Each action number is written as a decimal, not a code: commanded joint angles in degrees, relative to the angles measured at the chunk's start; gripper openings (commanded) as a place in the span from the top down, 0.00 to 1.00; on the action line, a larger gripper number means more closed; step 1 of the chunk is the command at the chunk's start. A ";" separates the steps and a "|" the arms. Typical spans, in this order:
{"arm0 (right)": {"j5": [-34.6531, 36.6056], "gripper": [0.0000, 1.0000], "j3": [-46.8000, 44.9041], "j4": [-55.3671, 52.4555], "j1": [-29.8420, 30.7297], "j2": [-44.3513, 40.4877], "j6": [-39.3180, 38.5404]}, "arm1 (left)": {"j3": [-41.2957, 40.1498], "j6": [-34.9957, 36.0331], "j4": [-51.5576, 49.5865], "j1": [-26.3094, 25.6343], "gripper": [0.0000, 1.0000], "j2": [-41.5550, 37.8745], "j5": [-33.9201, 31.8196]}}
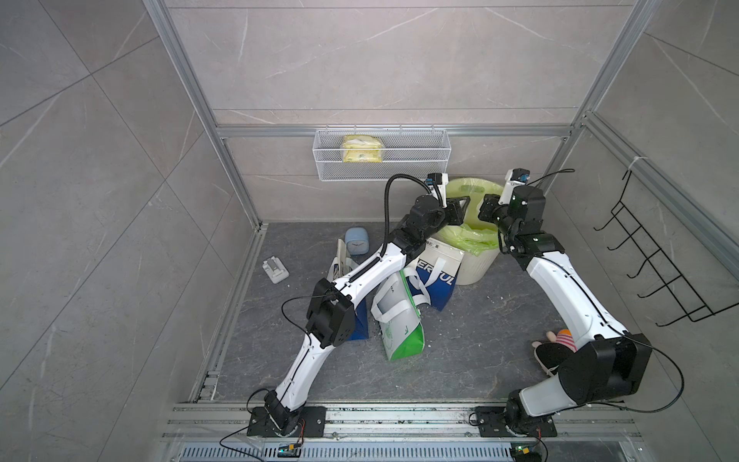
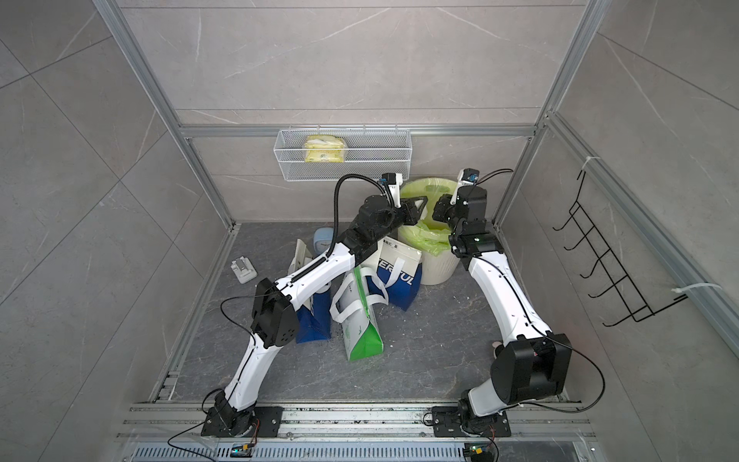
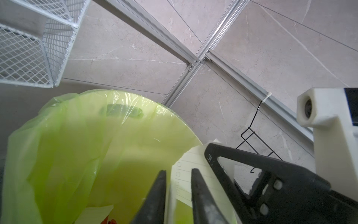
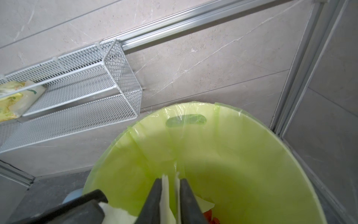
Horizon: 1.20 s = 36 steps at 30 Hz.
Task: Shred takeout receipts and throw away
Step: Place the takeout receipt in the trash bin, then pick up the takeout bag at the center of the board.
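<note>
Both grippers hang over the white trash bin (image 1: pixel 476 268) lined with a green bag (image 3: pixel 77 145). My left gripper (image 3: pixel 179 171) is open, and a blurred white strip of takeout receipt (image 3: pixel 171 197) sits loose in its gap. Behind it is a lined receipt piece (image 3: pixel 184 163), beside the right gripper's black finger (image 3: pixel 232 164). My right gripper (image 4: pixel 170 179) is open a little, with thin white receipt strips (image 4: pixel 165 192) lying against its inner faces. More white scraps and something orange lie in the bin. In both top views the left gripper (image 1: pixel 464 204) (image 2: pixel 420 204) faces the right gripper (image 1: pixel 482 210) (image 2: pixel 436 212).
Blue-and-white paper bags (image 1: pixel 436 272) and a green-and-white bag (image 1: pixel 400 328) stand on the floor by the bin, under the left arm. A blue clock (image 1: pixel 358 240), a white mesh basket (image 1: pixel 380 156), a black wire rack (image 1: pixel 660 260) and a doll (image 1: pixel 560 340) are nearby.
</note>
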 commanded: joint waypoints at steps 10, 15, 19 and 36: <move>-0.34 0.50 3.10 -5.16 -0.30 -0.86 -1.54 | 5.37 5.63 -5.39 -0.86 0.52 -2.11 -1.51; -4.64 0.50 2.67 -7.14 -0.29 -4.51 -3.28 | 4.50 9.88 -11.29 -0.93 0.51 -7.56 -1.47; -8.28 0.50 2.99 -11.31 -0.32 -7.78 -2.95 | -0.51 14.26 -15.90 -0.98 0.49 -14.63 -1.85; -24.83 0.53 3.38 -24.01 13.01 -7.05 -21.78 | -35.25 15.73 -33.08 -0.87 0.42 -49.23 -9.19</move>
